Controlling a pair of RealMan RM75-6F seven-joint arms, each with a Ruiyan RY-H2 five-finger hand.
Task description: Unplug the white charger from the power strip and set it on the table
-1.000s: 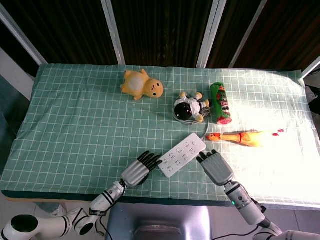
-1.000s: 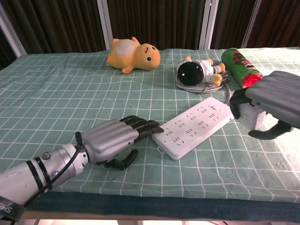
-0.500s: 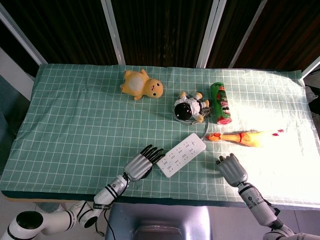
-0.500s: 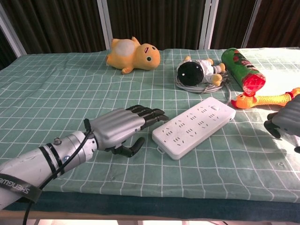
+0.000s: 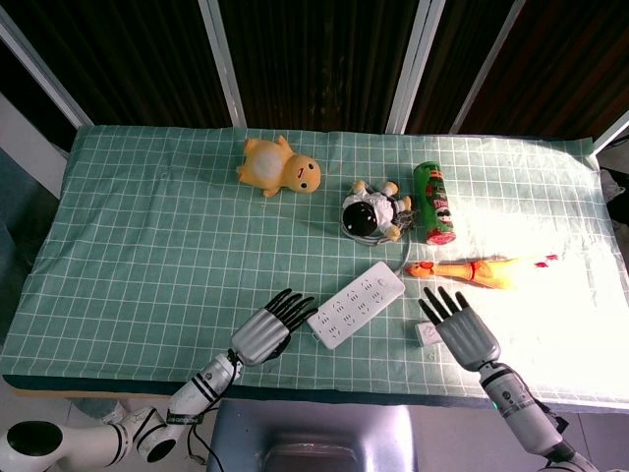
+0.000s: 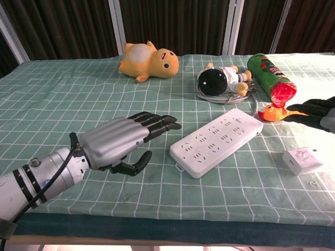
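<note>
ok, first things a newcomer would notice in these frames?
The two metal hands at the near table edge, left hand and right hand, both open, flanking the white power strip. Next, the white charger lying unplugged on the green checked cloth beside the right hand.

Table (image 5: 128, 226) covered in a green grid cloth, with a white power strip (image 5: 356, 304) lying diagonally near the front edge and a small white charger (image 5: 428, 334) flat on the cloth just to its right, unplugged. Further back: yellow plush (image 5: 279, 166), little black-headed doll (image 5: 371, 209) on a coil of cable, and a green can (image 5: 434, 202) tipped on its side. Rubber chicken (image 5: 481, 269) stretched out in the bright patch on the right.
</note>
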